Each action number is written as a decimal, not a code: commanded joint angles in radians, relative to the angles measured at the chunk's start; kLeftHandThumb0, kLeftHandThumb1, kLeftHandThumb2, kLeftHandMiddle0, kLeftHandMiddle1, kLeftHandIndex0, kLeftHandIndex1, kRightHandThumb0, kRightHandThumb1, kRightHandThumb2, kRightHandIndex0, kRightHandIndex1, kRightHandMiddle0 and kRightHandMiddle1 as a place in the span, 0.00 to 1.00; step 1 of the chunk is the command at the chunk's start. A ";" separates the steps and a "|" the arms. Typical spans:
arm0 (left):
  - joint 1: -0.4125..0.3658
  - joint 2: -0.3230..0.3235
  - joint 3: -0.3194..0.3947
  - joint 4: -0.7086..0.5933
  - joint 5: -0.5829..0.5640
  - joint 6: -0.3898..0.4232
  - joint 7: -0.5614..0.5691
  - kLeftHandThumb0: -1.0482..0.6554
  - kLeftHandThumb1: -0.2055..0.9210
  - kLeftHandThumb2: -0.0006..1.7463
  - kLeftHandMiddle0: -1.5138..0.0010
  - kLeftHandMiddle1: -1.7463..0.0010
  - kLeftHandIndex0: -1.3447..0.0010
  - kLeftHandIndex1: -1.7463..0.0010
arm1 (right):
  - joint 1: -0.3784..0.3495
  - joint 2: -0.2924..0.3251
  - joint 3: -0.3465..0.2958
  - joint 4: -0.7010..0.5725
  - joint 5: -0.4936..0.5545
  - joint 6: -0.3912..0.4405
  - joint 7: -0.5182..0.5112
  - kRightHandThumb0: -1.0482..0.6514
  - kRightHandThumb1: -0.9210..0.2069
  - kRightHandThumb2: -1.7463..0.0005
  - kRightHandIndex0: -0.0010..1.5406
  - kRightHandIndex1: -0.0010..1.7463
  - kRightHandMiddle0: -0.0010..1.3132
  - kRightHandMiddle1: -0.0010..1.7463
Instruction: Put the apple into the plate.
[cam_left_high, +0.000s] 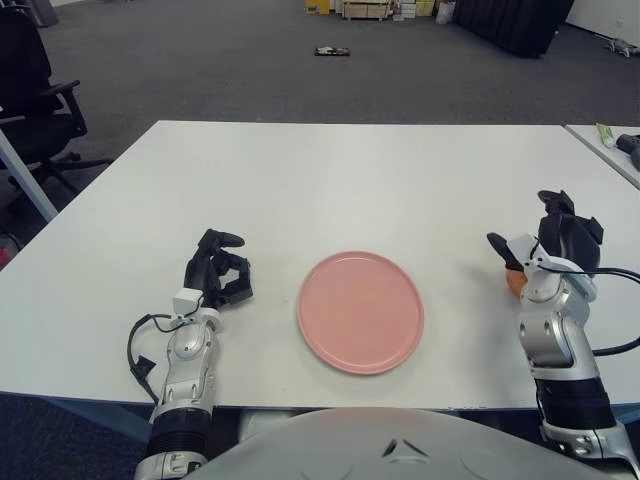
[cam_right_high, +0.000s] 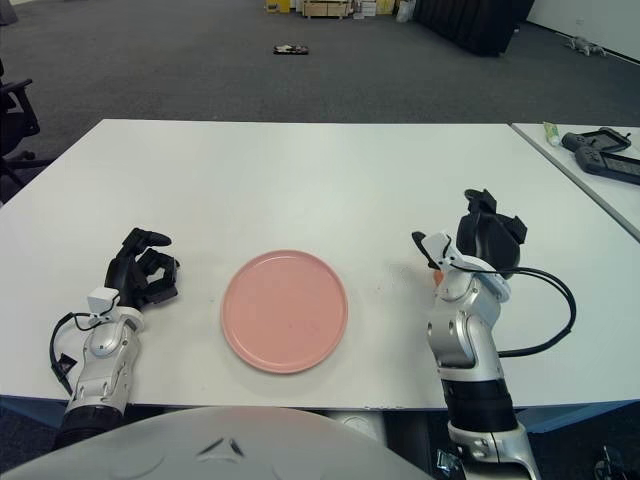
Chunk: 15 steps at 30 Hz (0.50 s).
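A pink plate (cam_left_high: 360, 311) lies near the front middle of the white table (cam_left_high: 330, 180). To its right, only a small orange sliver of the apple (cam_left_high: 514, 281) shows. My right hand (cam_left_high: 530, 238) hides the rest, reaching down over it with the thumb on the apple's left and the fingers (cam_left_high: 575, 228) spread above and to its right. Whether they press on the apple cannot be told. My left hand (cam_left_high: 222, 268) shows to the left of the plate with curled fingers and holds nothing.
A black cable (cam_right_high: 560, 310) loops out to the right of my right forearm. A second table (cam_left_high: 625, 140) with small items stands at the far right. An office chair (cam_left_high: 35, 90) stands off the table's left side.
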 joint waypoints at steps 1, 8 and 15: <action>0.005 0.001 -0.001 0.025 -0.008 0.022 -0.012 0.61 0.46 0.76 0.63 0.00 0.68 0.00 | -0.002 -0.009 0.014 -0.023 -0.034 0.059 0.049 0.06 0.32 0.73 0.00 0.01 0.00 0.00; 0.003 -0.005 0.003 0.028 -0.021 0.017 -0.019 0.61 0.48 0.75 0.64 0.00 0.69 0.00 | 0.006 -0.017 0.030 -0.008 -0.069 0.128 0.095 0.01 0.24 0.80 0.00 0.00 0.00 0.00; 0.004 -0.002 0.000 0.025 -0.014 0.019 -0.016 0.61 0.53 0.71 0.68 0.00 0.70 0.00 | 0.070 -0.020 0.048 -0.029 -0.091 0.156 0.119 0.00 0.16 0.87 0.00 0.00 0.00 0.00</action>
